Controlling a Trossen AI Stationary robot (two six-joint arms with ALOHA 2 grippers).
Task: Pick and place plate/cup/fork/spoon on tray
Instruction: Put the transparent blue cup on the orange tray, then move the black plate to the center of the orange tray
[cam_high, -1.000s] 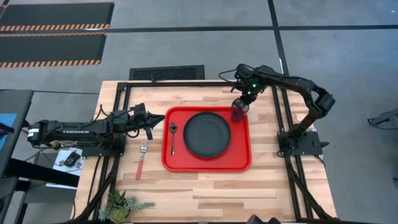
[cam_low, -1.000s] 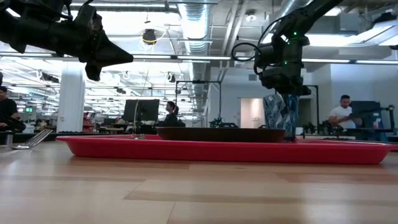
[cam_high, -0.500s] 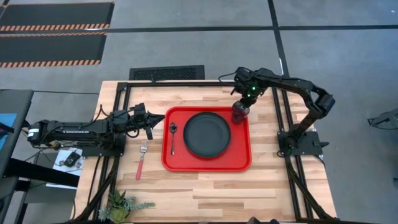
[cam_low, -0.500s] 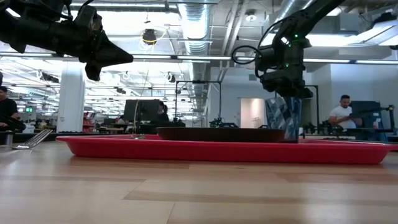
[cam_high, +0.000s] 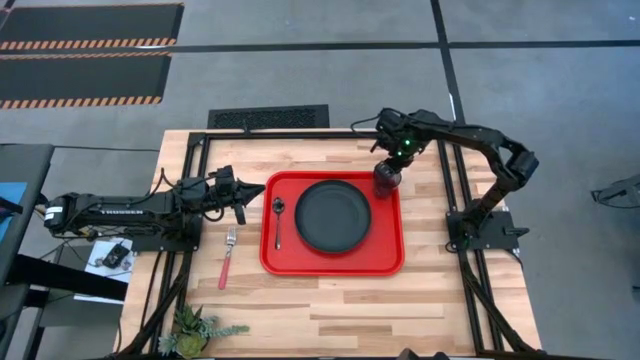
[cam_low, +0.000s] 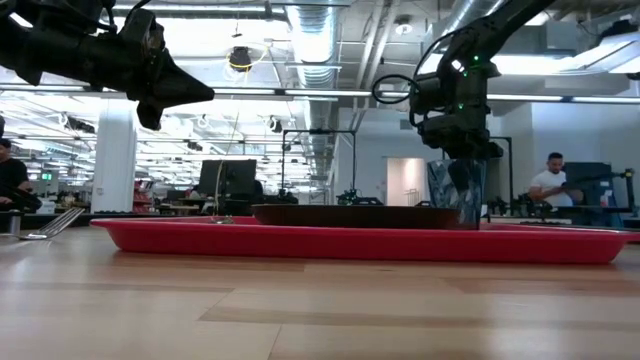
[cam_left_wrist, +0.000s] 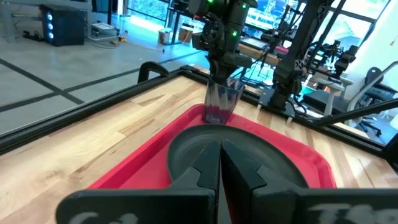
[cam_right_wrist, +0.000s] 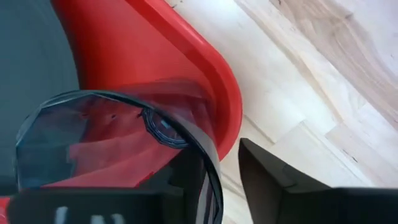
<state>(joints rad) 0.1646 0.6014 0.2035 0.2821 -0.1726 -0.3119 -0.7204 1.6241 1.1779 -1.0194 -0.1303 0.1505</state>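
Note:
The red tray (cam_high: 330, 268) lies mid-table with the black plate (cam_high: 333, 215) in its middle. The dark spoon (cam_high: 277, 218) lies flat on the tray, left of the plate. The dark-red see-through cup (cam_high: 386, 179) stands upright on its base in the tray's far right corner. My right gripper (cam_right_wrist: 221, 186) is open above it, one finger inside the cup and one outside. The red-handled fork (cam_high: 226, 258) lies on the wood left of the tray. My left gripper (cam_high: 258, 189) is shut and hovers left of the tray, holding nothing. My right gripper comes at the cup from above, pointing down. It straddles the cup's rim (cam_right_wrist: 208, 155) on the side toward the tray's far right corner. The outer finger (cam_right_wrist: 273, 180) stands clear of the wall by a gap. Whether the inner finger (cam_right_wrist: 186, 177) touches the wall, I cannot tell.
Black frame rails (cam_high: 190, 200) run along the table's left, right and far sides. A small potted plant (cam_high: 195, 328) sits at the near left corner. Bare wood lies in front of the tray. People sit in the room behind (cam_low: 548, 185).
My right gripper has lowered the cup a little and shifted it slightly toward the table's right edge. The cup's base now rests on the tray's far right corner, where before it hung just above it. The cup has stayed upright.

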